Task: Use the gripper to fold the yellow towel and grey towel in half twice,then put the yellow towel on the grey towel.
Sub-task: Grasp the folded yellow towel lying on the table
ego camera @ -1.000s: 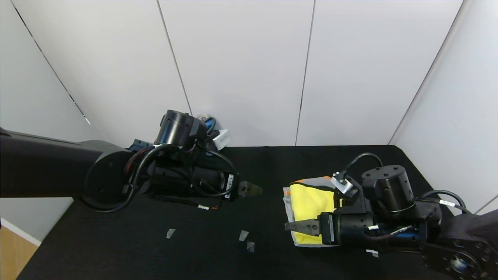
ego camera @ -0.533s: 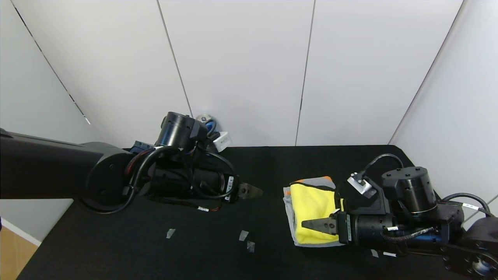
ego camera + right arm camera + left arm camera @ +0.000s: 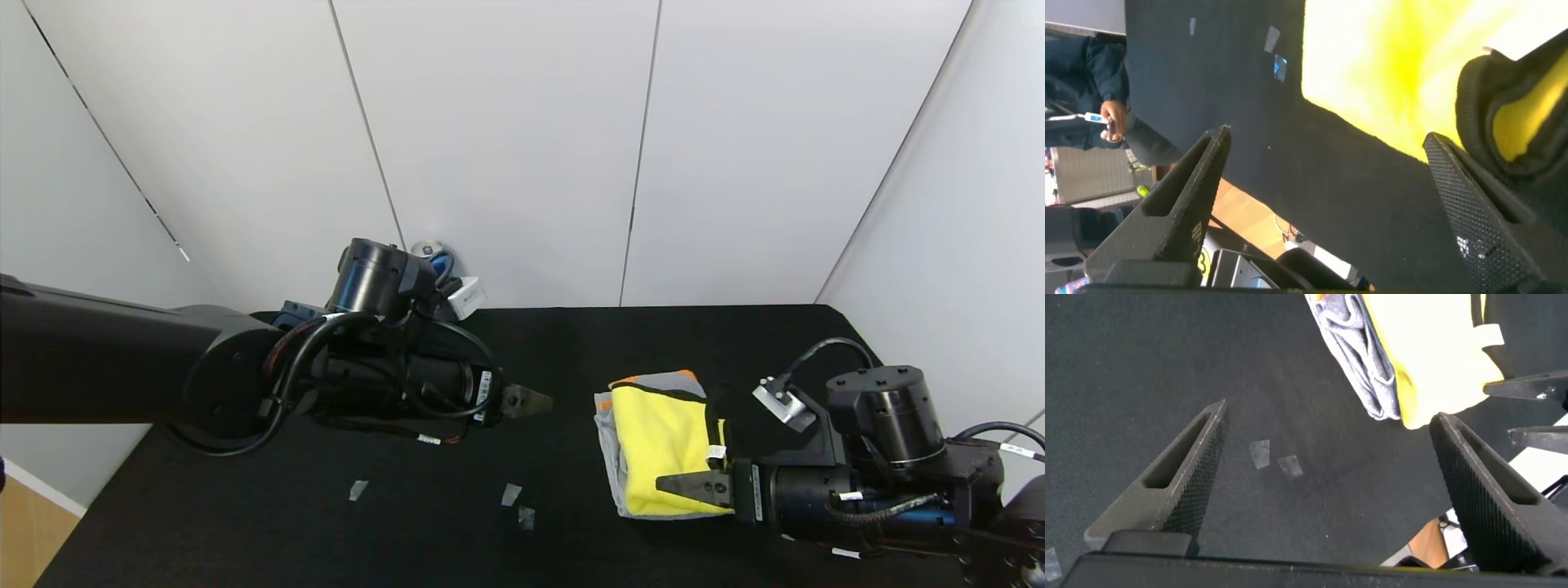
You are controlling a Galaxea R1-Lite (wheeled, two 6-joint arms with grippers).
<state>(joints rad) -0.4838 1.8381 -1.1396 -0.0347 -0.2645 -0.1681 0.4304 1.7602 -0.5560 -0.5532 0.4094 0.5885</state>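
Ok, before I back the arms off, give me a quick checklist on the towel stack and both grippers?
1. Bright yellow microfibre towel folded, lying on the larger grey terry towel: ok.
2. Grey towel folded twice: cannot tell.
3. Right gripper open, holding nothing: ok.
4. Right gripper clear of the stack: not ok, its fingers overlap the yellow towel's near edge in the head view.
5. Left gripper open, empty, apart from the towels: ok.

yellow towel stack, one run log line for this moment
folded bright yellow microfibre towel on folded grey terry towel | right tool open, over stack's near edge | left tool open, apart
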